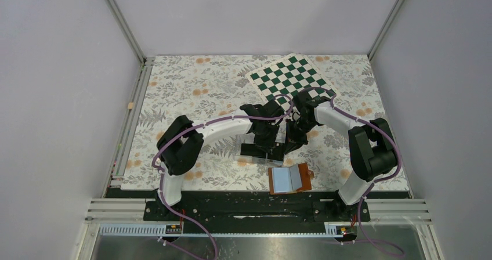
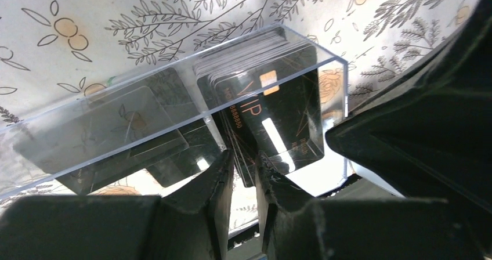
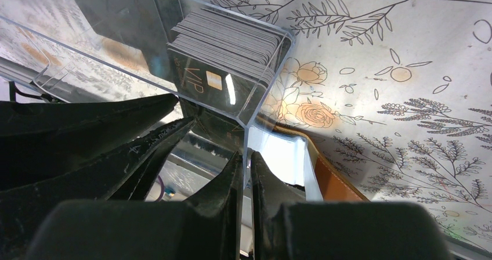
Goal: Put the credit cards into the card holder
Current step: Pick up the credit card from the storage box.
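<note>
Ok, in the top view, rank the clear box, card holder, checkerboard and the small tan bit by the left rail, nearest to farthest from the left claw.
1. clear box, holding the credit cards: at the left claw tips.
2. card holder: lying open, just toward the arm bases.
3. checkerboard: far side, right of centre.
4. tan bit: far left, by the rail.

My gripper (image 3: 246, 158) is at the bottom middle of the frame, its two black fingers squeezed almost together. They pinch the thin corner wall of the clear box (image 3: 255, 106). The box runs off to the upper left. Inside it, near the top, sits a stack of dark credit cards (image 3: 226, 36). The front one says VIP in gold. The left gripper's fingers (image 3: 87, 118) reach in from the left. A brown card holder (image 3: 339, 184) lies just right of my fingers on the flowery cloth (image 3: 406, 68).
</note>
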Robot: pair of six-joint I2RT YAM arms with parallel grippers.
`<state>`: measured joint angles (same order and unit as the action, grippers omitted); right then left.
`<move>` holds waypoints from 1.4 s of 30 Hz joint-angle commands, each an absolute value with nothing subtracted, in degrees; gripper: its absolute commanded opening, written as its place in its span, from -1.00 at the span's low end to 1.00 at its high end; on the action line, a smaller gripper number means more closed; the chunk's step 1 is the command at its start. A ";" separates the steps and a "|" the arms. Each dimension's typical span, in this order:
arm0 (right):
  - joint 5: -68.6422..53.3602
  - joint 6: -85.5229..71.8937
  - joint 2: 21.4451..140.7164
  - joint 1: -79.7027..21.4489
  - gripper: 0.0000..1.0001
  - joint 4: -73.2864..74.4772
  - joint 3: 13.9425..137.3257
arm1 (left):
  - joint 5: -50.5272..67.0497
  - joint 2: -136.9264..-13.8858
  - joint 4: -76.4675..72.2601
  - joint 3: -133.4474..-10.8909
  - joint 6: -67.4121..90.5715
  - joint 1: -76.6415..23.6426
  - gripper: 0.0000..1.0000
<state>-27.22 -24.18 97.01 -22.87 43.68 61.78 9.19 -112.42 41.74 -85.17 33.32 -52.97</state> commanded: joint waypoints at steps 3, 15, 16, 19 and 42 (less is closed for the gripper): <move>-29.47 -22.77 97.94 -23.20 -0.85 45.25 62.23 | 11.21 -109.36 37.10 -84.95 35.32 -53.26 -0.61; -29.64 -22.71 97.96 -23.26 -0.85 45.30 62.14 | 8.41 -110.29 38.75 -84.31 34.12 -53.26 -0.48; -29.63 -22.71 97.92 -23.21 -0.86 45.31 62.14 | 8.28 -110.36 38.82 -84.30 34.06 -53.29 -0.47; -29.67 -22.76 97.92 -23.20 -0.85 45.27 62.14 | 7.77 -110.50 39.32 -84.46 33.98 -53.33 -0.47; -29.82 -22.65 98.22 -23.20 -0.86 45.27 62.14 | 7.33 -109.18 38.00 -82.84 34.57 -53.36 -0.41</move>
